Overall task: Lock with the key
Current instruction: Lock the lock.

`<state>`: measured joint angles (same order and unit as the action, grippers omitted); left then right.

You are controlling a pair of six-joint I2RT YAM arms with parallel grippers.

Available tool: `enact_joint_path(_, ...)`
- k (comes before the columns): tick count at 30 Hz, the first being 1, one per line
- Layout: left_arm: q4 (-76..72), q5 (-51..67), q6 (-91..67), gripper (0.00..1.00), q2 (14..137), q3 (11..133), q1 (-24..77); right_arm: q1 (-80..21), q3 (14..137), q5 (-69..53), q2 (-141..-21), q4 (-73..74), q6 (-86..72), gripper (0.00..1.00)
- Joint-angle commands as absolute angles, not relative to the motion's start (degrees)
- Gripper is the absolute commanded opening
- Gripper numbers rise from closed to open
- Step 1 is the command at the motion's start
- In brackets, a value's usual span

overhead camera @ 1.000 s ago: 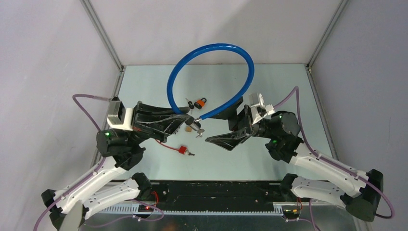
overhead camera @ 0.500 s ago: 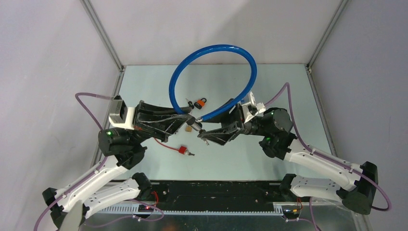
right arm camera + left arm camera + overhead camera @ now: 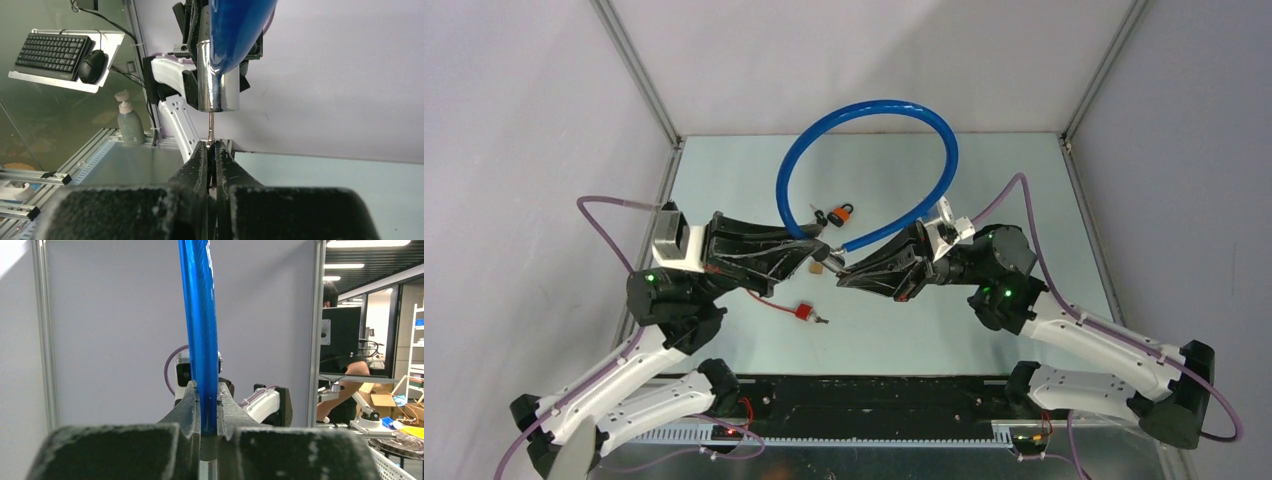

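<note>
Item: blue cable lock [image 3: 946,150], held in air. My left gripper [image 3: 209,407] clamped on cable by barrel [image 3: 217,85]. Key [image 3: 211,125] in barrel, shaft in line with my right gripper [image 3: 214,150], pinched shut on it (head hidden). Right arm does twist, I judge.

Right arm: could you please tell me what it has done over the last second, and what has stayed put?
The right end effector swung left towards the left arm and went from open to shut on the key that sticks out of the lock's metal end. The left end effector stayed clamped on the blue cable, and the red-tagged key did not move.
</note>
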<state>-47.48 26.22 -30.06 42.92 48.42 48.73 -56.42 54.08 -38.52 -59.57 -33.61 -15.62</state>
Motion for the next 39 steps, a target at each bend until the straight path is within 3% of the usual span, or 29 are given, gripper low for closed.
enact_joint_path(1,-47.18,25.37,-25.03,0.0,38.82,51.92,48.62,-54.83,56.3,-39.77,-56.76,-23.16,-13.48,0.0)
enact_joint_path(10,-45.34,27.03,-23.39,0.0,36.96,52.92,48.68,-52.27,56.3,-47.51,-57.5,-16.62,-19.33,0.0)
enact_joint_path(19,-43.38,32.23,-22.64,0.0,37.31,52.66,48.65,-47.96,56.25,-57.03,-60.6,-37.95,-43.86,0.0)
enact_joint_path(31,-50.42,12.42,-24.24,0.0,35.38,46.86,48.75,-56.96,47.2,-24.66,-52.27,-32.5,-16.65,0.0)
enact_joint_path(39,-52.85,9.72,-24.6,0.0,36.53,44.26,48.73,-54.15,46.68,-26.61,-52.32,-39.74,-27.47,0.0)
